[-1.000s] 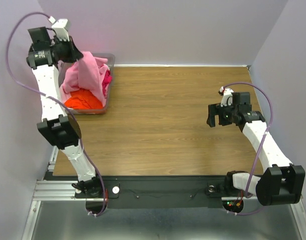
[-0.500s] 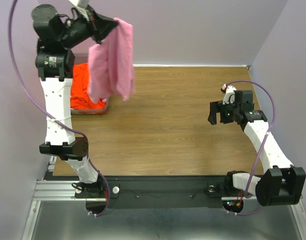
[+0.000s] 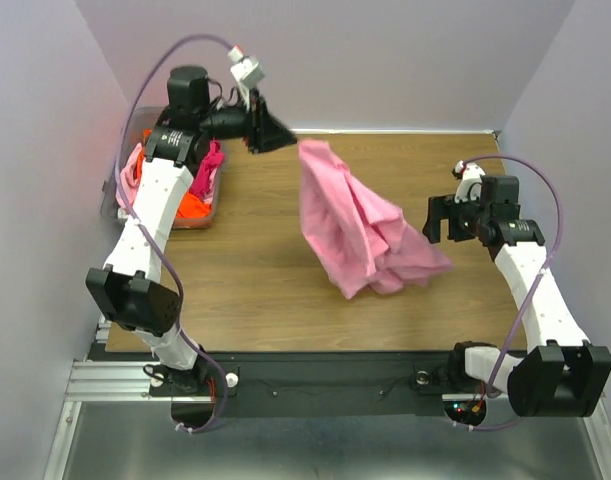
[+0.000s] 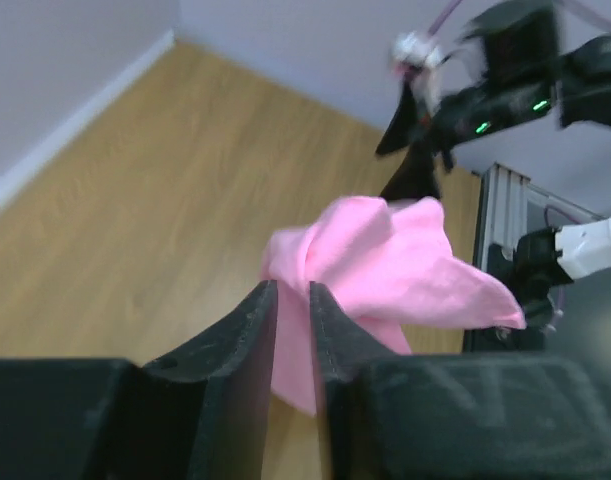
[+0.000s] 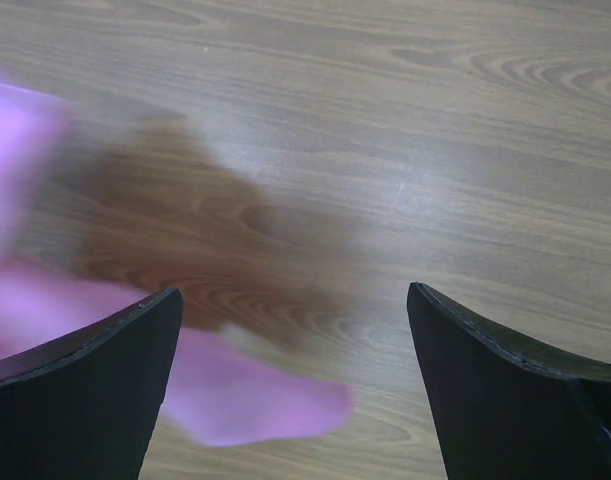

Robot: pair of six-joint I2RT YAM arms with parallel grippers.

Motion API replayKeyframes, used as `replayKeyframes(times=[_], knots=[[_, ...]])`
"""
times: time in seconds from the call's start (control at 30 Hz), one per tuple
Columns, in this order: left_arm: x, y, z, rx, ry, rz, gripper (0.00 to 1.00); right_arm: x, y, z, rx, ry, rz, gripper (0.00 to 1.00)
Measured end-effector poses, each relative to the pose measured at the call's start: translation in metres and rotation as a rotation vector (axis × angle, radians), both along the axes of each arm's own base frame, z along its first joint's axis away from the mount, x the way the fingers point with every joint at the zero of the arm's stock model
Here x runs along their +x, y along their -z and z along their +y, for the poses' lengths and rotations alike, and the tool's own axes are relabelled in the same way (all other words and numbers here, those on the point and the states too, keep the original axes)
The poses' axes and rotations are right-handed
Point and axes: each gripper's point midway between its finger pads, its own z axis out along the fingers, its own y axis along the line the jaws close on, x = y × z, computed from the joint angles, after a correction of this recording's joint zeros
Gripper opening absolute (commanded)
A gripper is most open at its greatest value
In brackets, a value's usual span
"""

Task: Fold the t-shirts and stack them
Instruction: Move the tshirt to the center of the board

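Observation:
My left gripper [image 3: 278, 135] is opening and has just let go of one end of a light pink t-shirt [image 3: 357, 228], which swings out in mid-air over the middle of the wooden table [image 3: 255, 270]. In the left wrist view the pink cloth [image 4: 385, 265] is just past my opening jaws [image 4: 293, 290]. My right gripper [image 3: 440, 222] is open and empty just right of the shirt's lower end. In the right wrist view a blurred pink edge [image 5: 255, 400] passes under my open jaws [image 5: 295, 295]. An orange shirt [image 3: 190, 206], a hot pink one [image 3: 211, 163] and a pale pink one [image 3: 132, 172] lie in the bin.
A clear plastic bin [image 3: 211, 212] stands at the table's back left corner, partly behind my left arm. Purple walls close the back and both sides. The black mounting rail [image 3: 315, 375] runs along the near edge.
My left arm has swung from above the bin out to the right. The pink shirt came with it and now billows over the table's middle, close to my right gripper.

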Motion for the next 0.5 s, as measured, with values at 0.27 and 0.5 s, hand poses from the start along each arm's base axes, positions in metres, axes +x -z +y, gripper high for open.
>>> replayKeyframes(times=[0.27, 0.5], knots=[[0.046, 0.198, 0.123, 0.263, -0.284, 0.365, 0.82, -0.01, 0.002, 0.007, -0.008, -0.095, 0.035, 1.0], [-0.005, 0.233, 0.085, 0.397, -0.164, 0.3, 0.68, -0.017, 0.031, 0.018, 0.035, -0.162, 0.163, 0.89]])
